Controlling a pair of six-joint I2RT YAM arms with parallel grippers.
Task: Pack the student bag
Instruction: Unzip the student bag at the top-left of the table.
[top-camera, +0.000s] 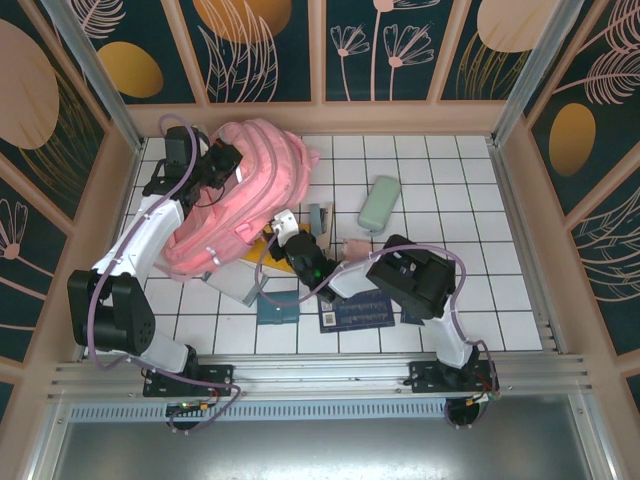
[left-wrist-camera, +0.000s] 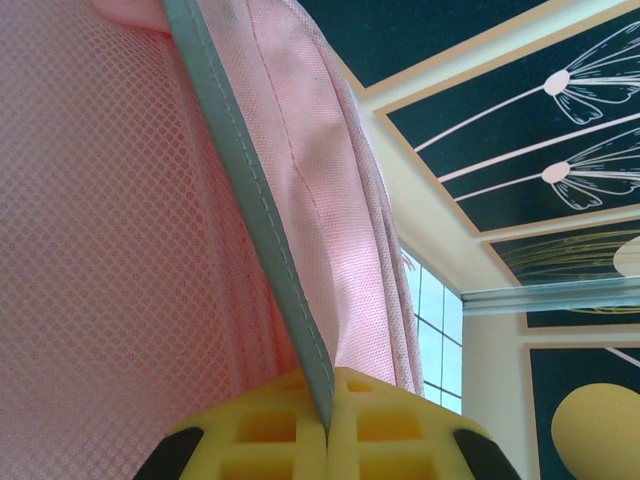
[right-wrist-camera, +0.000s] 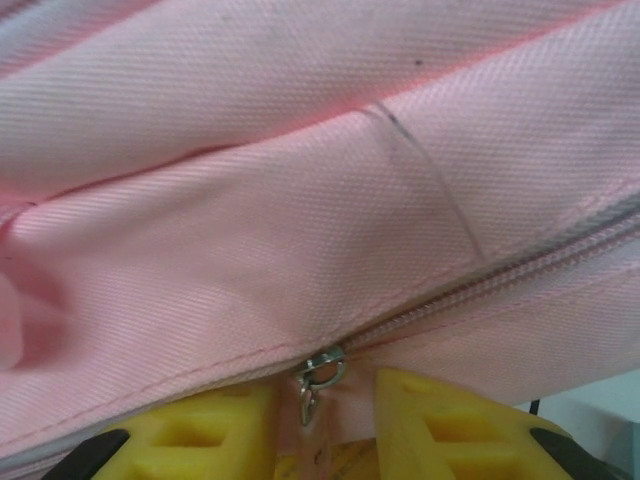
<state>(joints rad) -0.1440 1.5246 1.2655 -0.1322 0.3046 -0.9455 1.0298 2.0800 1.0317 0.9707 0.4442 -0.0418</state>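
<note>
Label (top-camera: 328, 318) on blue book (top-camera: 365, 312) near student bag (top-camera: 262, 165) is illegible.

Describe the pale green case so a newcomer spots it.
Find the large pink fabric backpack on the white tiled table's left. Right of it, toward the far side, the pale green oblong soft case lies alone on bare tiles. It is the only green, rounded thing; the flat dark blue items lie nearer the arms.
</note>
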